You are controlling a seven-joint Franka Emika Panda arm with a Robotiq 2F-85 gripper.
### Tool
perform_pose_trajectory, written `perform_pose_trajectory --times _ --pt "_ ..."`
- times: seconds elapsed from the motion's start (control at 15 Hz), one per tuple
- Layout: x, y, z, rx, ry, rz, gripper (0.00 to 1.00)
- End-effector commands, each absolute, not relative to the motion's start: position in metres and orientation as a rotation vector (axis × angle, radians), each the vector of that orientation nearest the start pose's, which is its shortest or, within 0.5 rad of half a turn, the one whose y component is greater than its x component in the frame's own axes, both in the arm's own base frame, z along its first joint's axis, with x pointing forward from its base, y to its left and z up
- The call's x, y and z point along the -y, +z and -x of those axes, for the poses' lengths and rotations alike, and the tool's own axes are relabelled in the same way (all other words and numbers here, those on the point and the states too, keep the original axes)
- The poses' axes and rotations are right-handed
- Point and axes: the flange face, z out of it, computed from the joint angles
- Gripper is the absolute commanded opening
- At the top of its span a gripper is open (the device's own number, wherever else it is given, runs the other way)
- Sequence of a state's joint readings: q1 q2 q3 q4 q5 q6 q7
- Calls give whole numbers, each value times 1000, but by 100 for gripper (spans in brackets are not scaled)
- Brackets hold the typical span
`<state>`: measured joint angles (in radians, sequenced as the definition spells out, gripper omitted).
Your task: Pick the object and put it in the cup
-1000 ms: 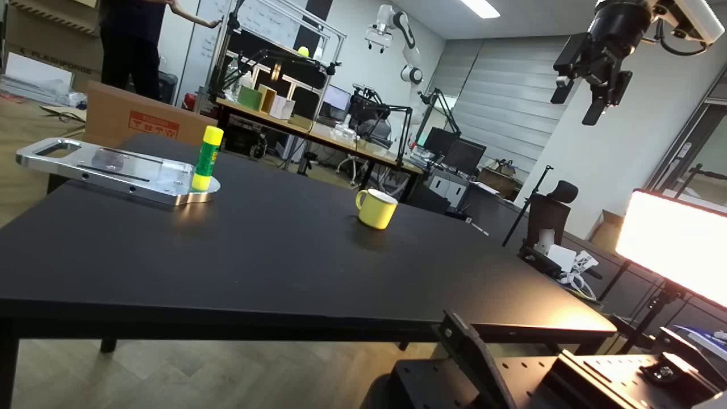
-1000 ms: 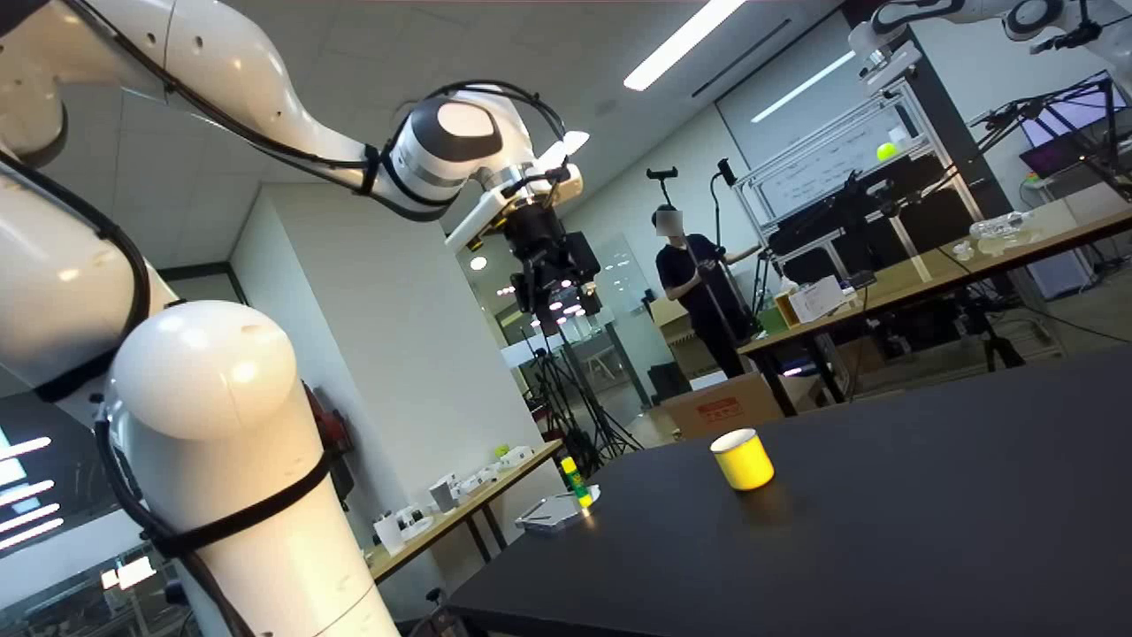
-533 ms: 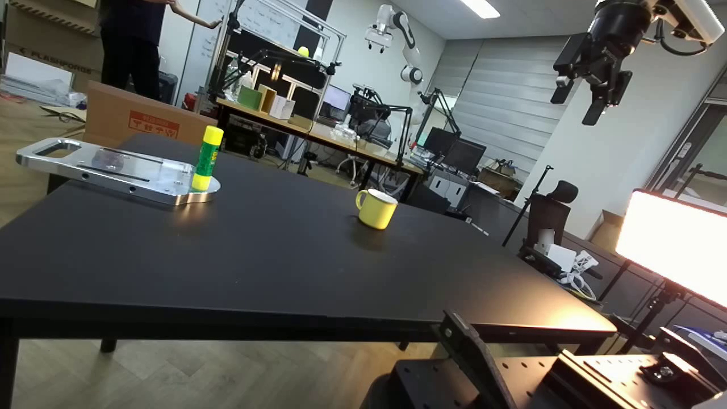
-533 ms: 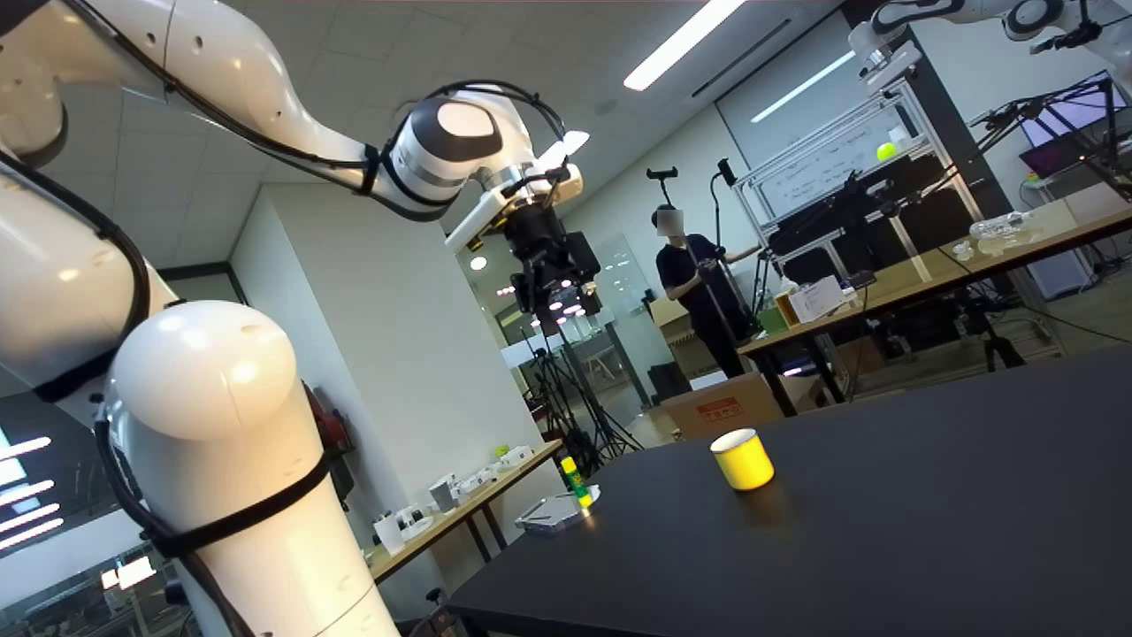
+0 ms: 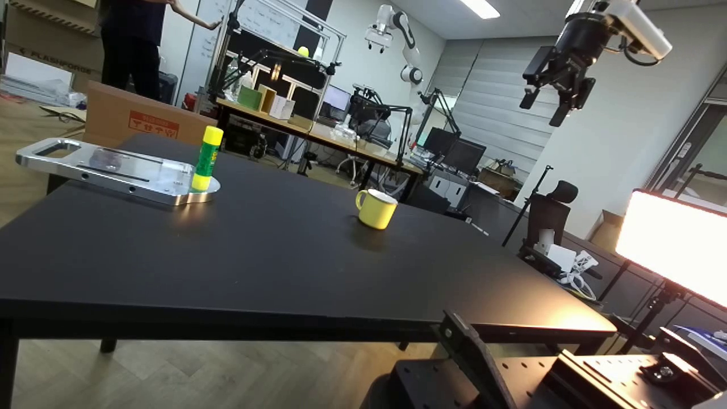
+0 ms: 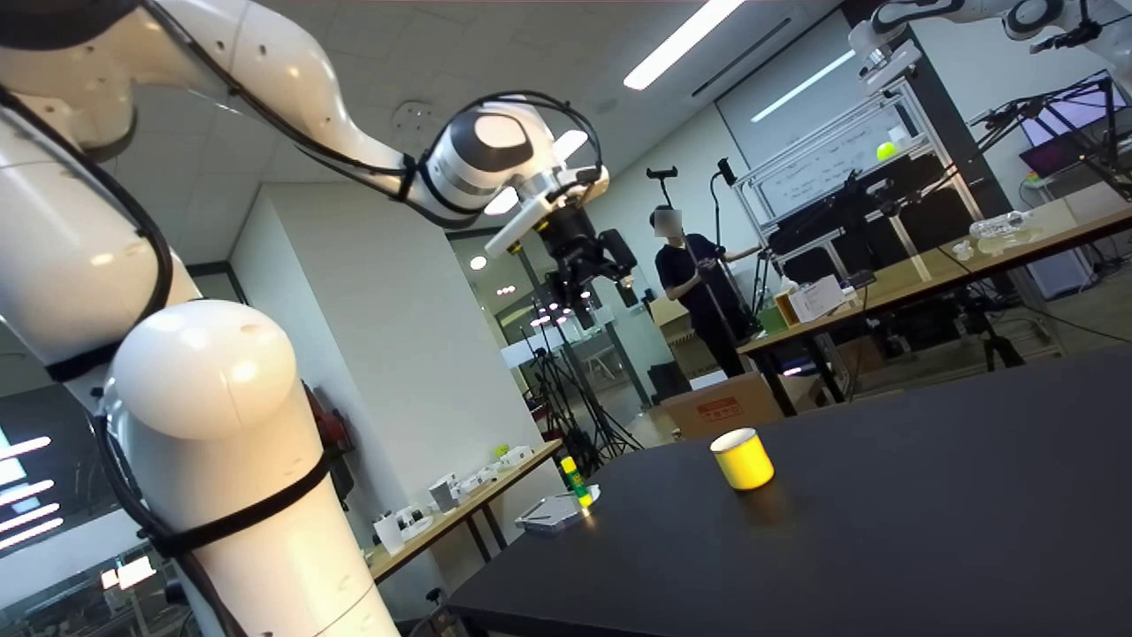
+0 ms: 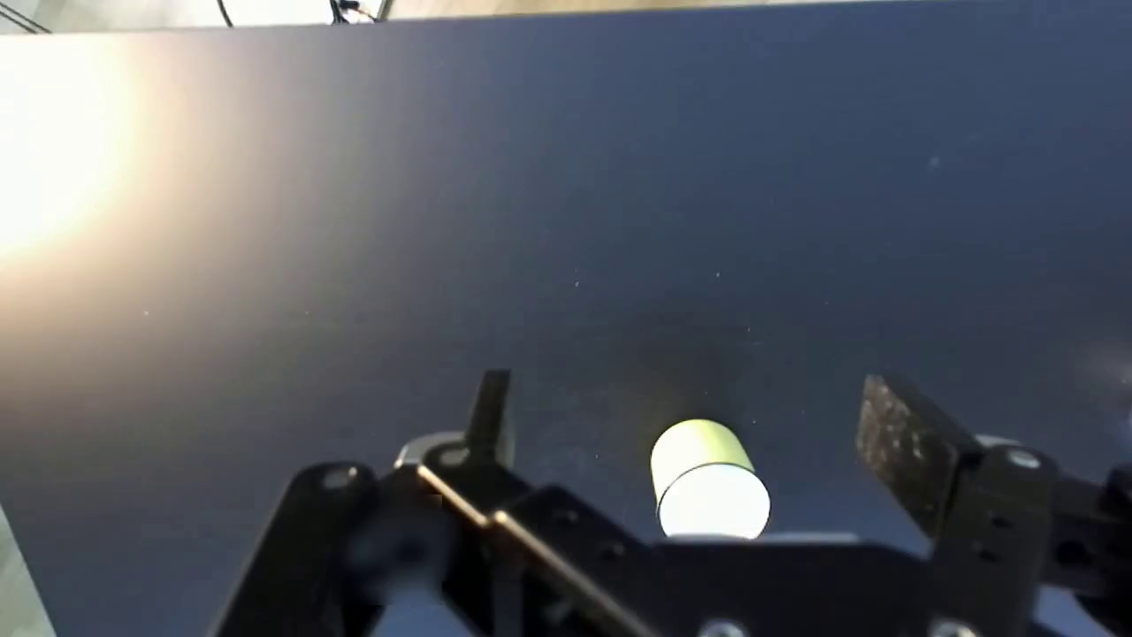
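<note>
The object [image 5: 207, 159] is a slim cylinder with a yellow top, green middle and yellow base. It stands upright on the flat grey metal tray [image 5: 79, 162] and also shows in an exterior view [image 6: 575, 482]. The yellow cup [image 5: 376, 211] stands upright on the dark table, apart from the tray; it shows in an exterior view [image 6: 745, 462] and in the wrist view [image 7: 699, 447], its lower edge partly hidden by the gripper. My gripper [image 5: 543, 108] is open and empty, high above the table. In the wrist view the cup lies below and between the spread fingers [image 7: 902, 442]. The object is out of the wrist view.
The dark table [image 5: 272, 272] has its front edge toward an exterior view. A bright lamp panel [image 5: 676, 244] stands beyond the table's right end there. A cardboard box [image 5: 142, 119] stands behind the tray. A person [image 6: 699, 292] stands in the background.
My gripper has moved left and the arm has swung right across the two exterior views respectively; the gripper has turned slightly. The object, tray and cup have not moved.
</note>
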<state>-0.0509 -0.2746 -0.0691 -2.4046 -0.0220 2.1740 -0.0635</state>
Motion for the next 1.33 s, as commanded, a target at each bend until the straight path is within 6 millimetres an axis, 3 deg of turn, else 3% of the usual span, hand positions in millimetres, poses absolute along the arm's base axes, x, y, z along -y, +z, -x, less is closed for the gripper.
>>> perform_pose_trajectory --times 0.0,0.13,0.27,0.47,0.6,0.8,0.93,1.07,1.13,1.27 --pt "43 400 -531 -25 -91 3175 100" --pt "21 387 -565 31 -101 3181 100" --pt "-15 377 -595 120 -93 3162 100" --pt "-84 367 -629 295 -115 3129 100" --pt "-132 368 -641 424 -143 3089 100" --pt "-202 370 -642 632 -145 3010 100" --pt "-237 370 -633 829 -112 2940 100" --pt "-257 370 -621 1006 -47 2882 100" --pt "-250 364 -620 896 -91 2929 100" --pt "-258 363 -617 926 -82 2919 100"
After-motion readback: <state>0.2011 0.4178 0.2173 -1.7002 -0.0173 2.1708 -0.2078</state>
